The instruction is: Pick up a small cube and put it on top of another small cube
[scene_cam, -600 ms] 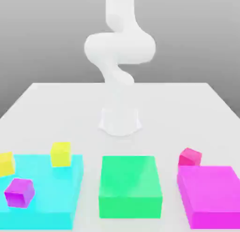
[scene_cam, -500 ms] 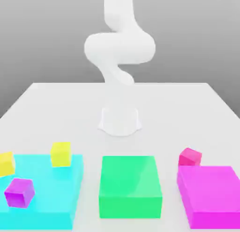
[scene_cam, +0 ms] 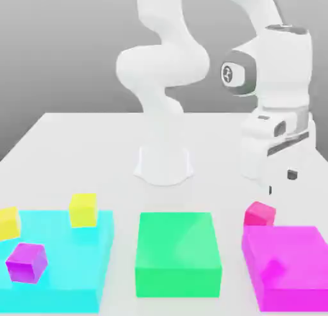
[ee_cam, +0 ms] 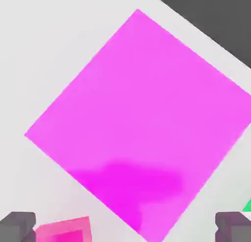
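the claw (scene_cam: 280,182), fingers spread and empty, hangs above the small glossy hot-pink cube (scene_cam: 259,213), which sits on the white bench against the big flat magenta block's (scene_cam: 288,260) far edge. approach step; next, descend squarely around it.

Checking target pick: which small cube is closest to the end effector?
The hot-pink cube, beside the magenta block; the yellow and purple ones sit far off by the cyan block.

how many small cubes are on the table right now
4. Two yellow cubes, one at the cyan block's far edge, one at the exterior view's left edge; a purple cube on the cyan block; a hot-pink cube behind the magenta block. Others may be hidden.
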{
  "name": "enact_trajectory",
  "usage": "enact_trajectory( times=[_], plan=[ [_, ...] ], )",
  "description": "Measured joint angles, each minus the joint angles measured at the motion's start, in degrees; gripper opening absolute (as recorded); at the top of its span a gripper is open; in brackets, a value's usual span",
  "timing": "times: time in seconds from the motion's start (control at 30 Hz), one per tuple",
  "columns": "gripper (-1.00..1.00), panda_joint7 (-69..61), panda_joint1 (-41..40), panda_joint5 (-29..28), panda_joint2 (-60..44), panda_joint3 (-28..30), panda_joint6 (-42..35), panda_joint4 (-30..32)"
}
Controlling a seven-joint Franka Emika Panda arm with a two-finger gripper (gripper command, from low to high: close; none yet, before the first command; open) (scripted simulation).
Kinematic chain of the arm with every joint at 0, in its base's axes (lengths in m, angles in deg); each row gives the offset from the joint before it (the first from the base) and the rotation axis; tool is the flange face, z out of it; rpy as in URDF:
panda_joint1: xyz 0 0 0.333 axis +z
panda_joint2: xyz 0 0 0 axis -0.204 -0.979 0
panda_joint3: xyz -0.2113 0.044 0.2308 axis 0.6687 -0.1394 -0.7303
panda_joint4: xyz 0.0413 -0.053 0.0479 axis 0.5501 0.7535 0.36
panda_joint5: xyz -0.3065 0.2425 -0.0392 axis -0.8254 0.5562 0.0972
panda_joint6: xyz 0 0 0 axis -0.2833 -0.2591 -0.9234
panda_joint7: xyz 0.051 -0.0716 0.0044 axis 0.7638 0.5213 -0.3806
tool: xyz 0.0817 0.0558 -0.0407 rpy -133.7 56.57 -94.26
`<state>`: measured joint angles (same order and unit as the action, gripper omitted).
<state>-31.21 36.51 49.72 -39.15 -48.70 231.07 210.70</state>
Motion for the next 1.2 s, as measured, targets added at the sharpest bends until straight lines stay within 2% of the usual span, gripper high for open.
enact_trajectory(
  times=[0.1, 0.23, 0.27, 0.47, 0.53, 0.63, 0.73, 0.8, 1.2],
  plan=[
    [0.0, 4.9, 2.9, -7.3, -7.3, 3.1, 5.6, 0.2],
    [0.0, 10.3, 10.1, -14.7, -15.7, 12.1, 12.4, -1.2],
    [-1.0, 10.7, 11.5, -15.2, -17.2, 13.7, 13.6, -1.5],
    [-1.0, 11.2, 12.1, -15.8, -17.9, 14.4, 14.3, -1.6],
    [-1.0, 10.6, 10.5, -15.0, -15.9, 12.6, 12.6, -1.2],
    [-1.0, 6.3, 7.9, -9.2, -10.3, 8.5, 8.0, -0.1],
    [-1.0, 2.1, 8.3, -3.3, -4.0, 7.1, 3.0, 1.0],
    [-1.0, 0.2, 6.9, -1.8, -2.3, 9.3, -0.3, -0.5],
    [-1.0, -10.8, -23.5, -1.0, -5.8, 26.8, -18.3, -21.6]
  ],
)
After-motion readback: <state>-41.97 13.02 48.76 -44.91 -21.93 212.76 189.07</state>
